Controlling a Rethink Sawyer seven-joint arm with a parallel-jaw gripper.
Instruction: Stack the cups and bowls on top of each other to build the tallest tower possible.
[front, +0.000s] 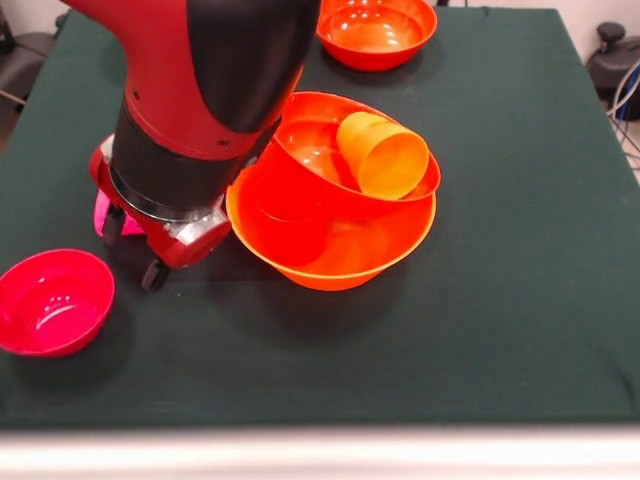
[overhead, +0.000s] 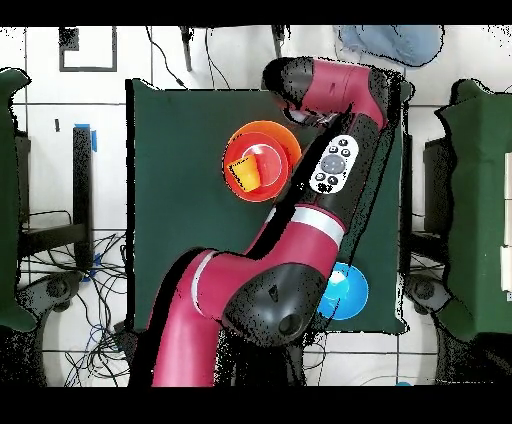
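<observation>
The tower stands mid-table: the widest orange bowl (front: 330, 255) holds a tilted red-orange bowl (front: 310, 150), and an orange cup (front: 385, 155) lies on its side in that bowl. The pile also shows in the overhead view (overhead: 262, 160). My gripper (front: 132, 250) hangs low over the cloth just left of the orange bowl, clear of its rim. A sliver of something pink (front: 103, 215) shows behind the gripper; the rest of it is hidden by the arm. The light green and red-orange cups are out of view.
A crimson bowl (front: 52, 300) sits at the near left. A red-orange bowl (front: 375, 30) sits at the far side. A blue bowl (overhead: 346, 290) shows beside the arm in the overhead view. The dark green cloth (front: 520, 250) ends near the front edge.
</observation>
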